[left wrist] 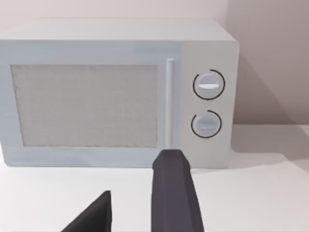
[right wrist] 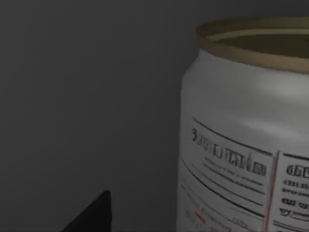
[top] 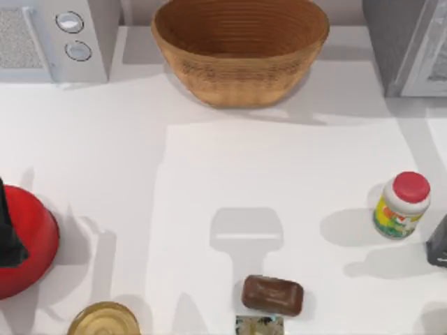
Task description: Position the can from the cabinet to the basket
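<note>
Inside a dim, grey-walled space, which I judge to be the inside of the cabinet [top: 391, 42], the can [right wrist: 241, 145] stands upright just beside the right pincer [right wrist: 137, 195]. It has a white printed label and a gold rim. One dark finger [right wrist: 91, 215] shows near the can and apart from it; I cannot tell if this pincer is open or closed, or if it touches the can. The can is close in front of the pincer because this arm has the job of taking it out, and its upright position gives the fingers a curved side to press.

From above, a dark bottle is at the counter's [top: 209, 174] right edge. The wicker basket [top: 241, 52] is well apart from the pincer, across the counter from the cabinet, and its wide mouth should accept the can easily. A red-lidded jar [top: 400, 206] stands near the bottle, so I think the way out must pass it with care.

The left pincer [left wrist: 137, 181] is parked and faces the white microwave [left wrist: 116, 92]. Its fingers are apart and hold nothing.

The task looks to be at the grasping step.
</note>
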Motion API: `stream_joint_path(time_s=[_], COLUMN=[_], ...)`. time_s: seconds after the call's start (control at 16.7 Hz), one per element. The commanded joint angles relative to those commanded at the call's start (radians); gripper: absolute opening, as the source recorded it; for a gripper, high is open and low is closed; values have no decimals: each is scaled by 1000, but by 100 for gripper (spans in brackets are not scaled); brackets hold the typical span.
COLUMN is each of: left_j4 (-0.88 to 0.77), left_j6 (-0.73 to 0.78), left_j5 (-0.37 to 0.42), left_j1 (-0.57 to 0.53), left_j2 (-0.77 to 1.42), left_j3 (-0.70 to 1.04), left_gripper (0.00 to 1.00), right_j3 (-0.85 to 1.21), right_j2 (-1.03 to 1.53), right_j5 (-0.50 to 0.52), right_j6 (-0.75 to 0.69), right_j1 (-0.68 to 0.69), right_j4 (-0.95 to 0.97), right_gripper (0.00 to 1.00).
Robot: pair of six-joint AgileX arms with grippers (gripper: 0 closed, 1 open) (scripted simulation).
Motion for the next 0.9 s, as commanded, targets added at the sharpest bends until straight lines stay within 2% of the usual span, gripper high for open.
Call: stream_joint_path(time_s=[0.42,0.9], left_j4=[0,0], left_j6=[0,0], left_j5=[0,0], left_j1=[0,0], left_j2=[0,0], left_j3=[0,0], left_gripper=[100,100], right_j3=[68,68], right_j2=[57,57], right_j5=[-5,-5], right_j6=[0,0], right_j1=[-6,-6], right_j4=[-11,-11], right_gripper=[100,40])
